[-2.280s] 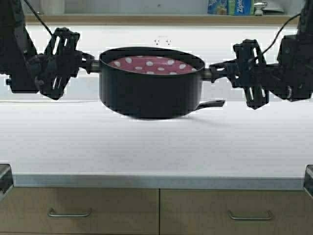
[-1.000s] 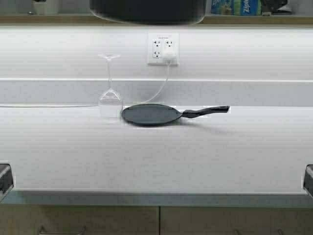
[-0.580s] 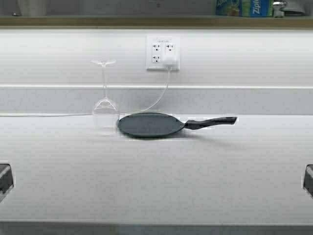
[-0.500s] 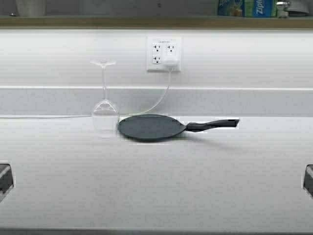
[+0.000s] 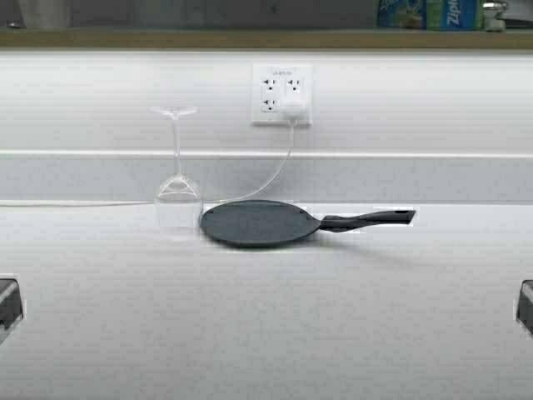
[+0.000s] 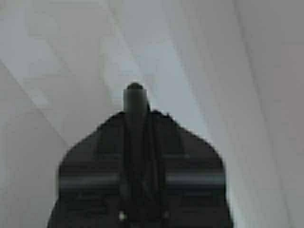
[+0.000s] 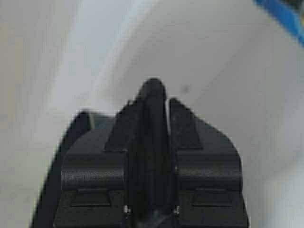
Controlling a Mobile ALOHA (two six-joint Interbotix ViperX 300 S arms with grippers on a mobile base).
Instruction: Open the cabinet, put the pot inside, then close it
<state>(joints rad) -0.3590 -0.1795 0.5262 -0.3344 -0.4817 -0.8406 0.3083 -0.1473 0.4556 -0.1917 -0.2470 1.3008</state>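
Left tool (image 6: 135, 137): in the left wrist view its fingers are closed narrowly on a short black side handle of the pot (image 6: 134, 92), whose rounded end sticks out beyond the fingertips against pale, featureless surfaces. Right tool (image 7: 151, 137): likewise clamped tight on the pot's other side handle, with a curved stretch of the dark pot wall showing beside the tool and a blue edge in one corner of the right wrist view. Neither arm nor the pot appears in the high view, so how the pot stands relative to the cabinet (image 5: 250, 37) cannot be told; only the cabinet's wooden shelf edge runs along the far top. At the shelf's right end stand blue boxes (image 5: 429, 12), one reading "Zip". Below, on the white wall, a four-socket outlet (image 5: 281, 93) carries a white plug (image 5: 293, 108), whose cord hangs down and trails left along the bench (image 5: 266, 317). On the far part of the bench an upturned wine glass (image 5: 177, 196) stands just left of a flat black frying pan (image 5: 258, 223), handle pointing right.
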